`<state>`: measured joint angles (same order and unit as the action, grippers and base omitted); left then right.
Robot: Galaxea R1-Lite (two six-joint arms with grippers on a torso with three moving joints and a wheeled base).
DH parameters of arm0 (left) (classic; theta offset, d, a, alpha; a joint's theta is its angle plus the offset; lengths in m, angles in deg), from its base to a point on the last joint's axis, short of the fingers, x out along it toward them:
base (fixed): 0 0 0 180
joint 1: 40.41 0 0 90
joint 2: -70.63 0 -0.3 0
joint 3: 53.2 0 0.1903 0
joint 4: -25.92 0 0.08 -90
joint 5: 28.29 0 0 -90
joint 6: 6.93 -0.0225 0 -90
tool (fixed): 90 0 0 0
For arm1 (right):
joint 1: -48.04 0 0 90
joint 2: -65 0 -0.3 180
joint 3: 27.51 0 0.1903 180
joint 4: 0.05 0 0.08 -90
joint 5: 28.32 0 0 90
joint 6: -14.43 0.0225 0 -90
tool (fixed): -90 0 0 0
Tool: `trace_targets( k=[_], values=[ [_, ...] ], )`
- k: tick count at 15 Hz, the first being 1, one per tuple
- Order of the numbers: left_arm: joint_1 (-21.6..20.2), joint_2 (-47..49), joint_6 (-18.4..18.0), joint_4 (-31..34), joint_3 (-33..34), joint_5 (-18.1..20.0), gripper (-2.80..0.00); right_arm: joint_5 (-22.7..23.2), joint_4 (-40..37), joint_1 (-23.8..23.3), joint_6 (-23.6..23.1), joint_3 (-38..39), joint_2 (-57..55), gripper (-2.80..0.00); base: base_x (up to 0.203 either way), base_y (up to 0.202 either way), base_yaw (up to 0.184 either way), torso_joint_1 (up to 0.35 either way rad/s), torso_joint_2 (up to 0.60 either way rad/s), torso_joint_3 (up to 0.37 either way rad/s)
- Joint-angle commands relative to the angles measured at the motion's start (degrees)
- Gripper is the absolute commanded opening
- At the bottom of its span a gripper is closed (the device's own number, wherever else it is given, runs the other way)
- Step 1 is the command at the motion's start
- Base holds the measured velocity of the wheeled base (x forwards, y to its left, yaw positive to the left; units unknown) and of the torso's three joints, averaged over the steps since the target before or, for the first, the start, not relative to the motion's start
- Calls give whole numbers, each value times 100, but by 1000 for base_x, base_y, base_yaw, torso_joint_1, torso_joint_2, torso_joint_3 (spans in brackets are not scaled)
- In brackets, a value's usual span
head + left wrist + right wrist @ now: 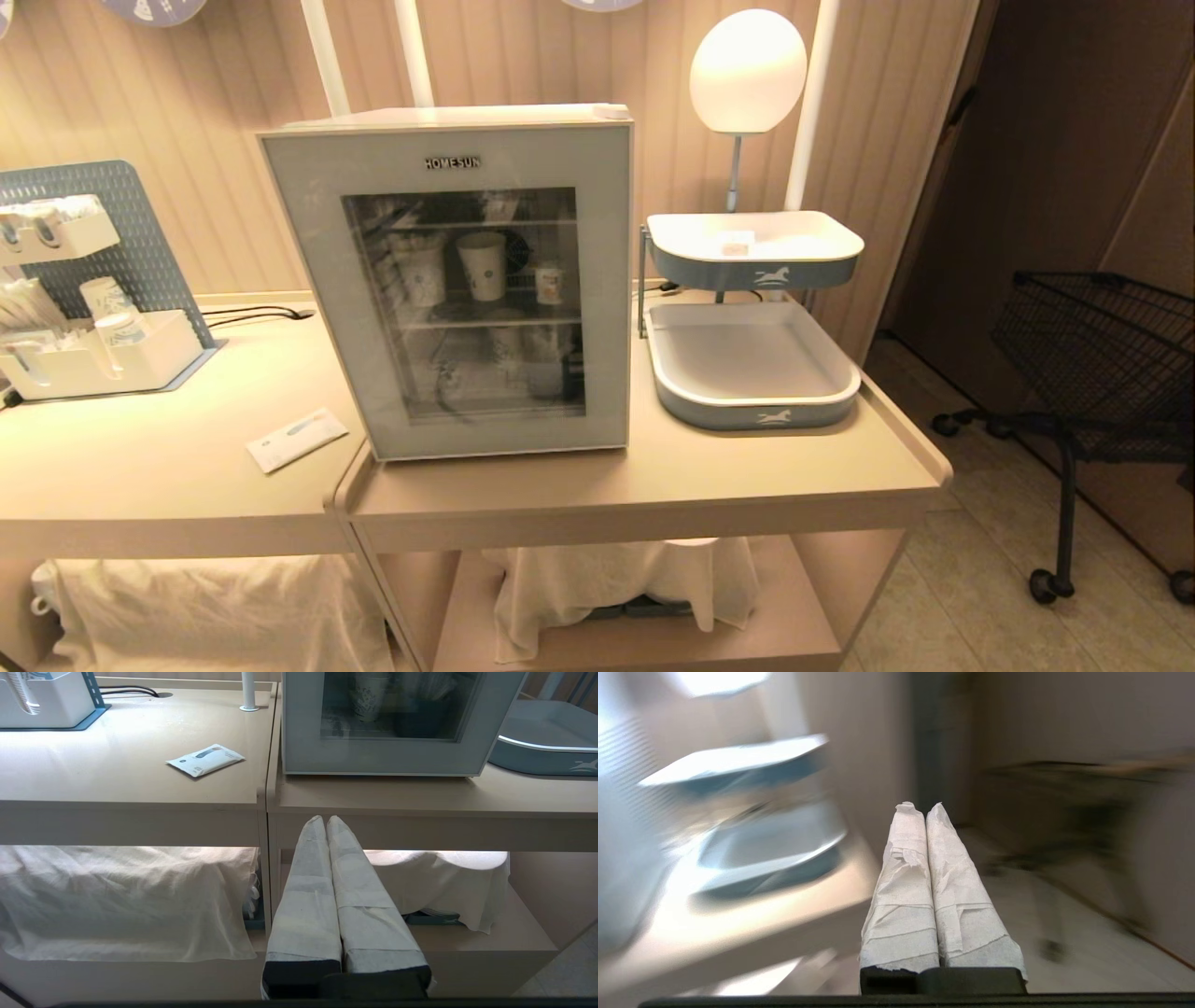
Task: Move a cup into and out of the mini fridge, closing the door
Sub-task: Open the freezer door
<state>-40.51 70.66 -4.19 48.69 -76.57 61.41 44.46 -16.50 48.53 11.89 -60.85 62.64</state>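
The white mini fridge [448, 117] stands on the beige counter with its glass-windowed door [523, 163] closed. Through the glass, the small white cup [549, 283] with an orange picture sits on the upper wire shelf, at the right. Neither gripper shows in the head view. My left gripper [325, 819] is shut with nothing in it. It sits low in front of the counter's edge, below the mini fridge [383, 758]. My right gripper [920, 807] is shut and empty, off the counter's right end beside the stacked trays [770, 849].
Taller patterned paper cups [483, 264] share the fridge shelf. A two-tier grey tray stand [752, 406] and a globe lamp [747, 70] are right of the fridge. A white packet [296, 439] and a cup organiser [93, 359] lie left. A black wire cart [1102, 355] stands on the floor at right.
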Motion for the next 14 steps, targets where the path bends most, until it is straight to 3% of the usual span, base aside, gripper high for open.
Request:
trace_targets(
  k=[1,4,6,14],
  values=[
    [-2,6,-2,-2,0,-5,-280,1356,160,-15,-96,939,241,-280,0,0,0,0,0,0],
    [1,6,-2,-2,0,-5,-280,1692,-1223,-20,-179,974,236,-280,0,0,0,0,0,0],
    [1,6,-2,-2,0,-5,-280,1780,-807,-22,-179,997,236,-280,0,0,0,0,0,0],
    [-7,6,-10,-2,0,-5,-280,1775,-798,-22,25,1006,236,-280,0,0,0,0,0,0]
  ],
)
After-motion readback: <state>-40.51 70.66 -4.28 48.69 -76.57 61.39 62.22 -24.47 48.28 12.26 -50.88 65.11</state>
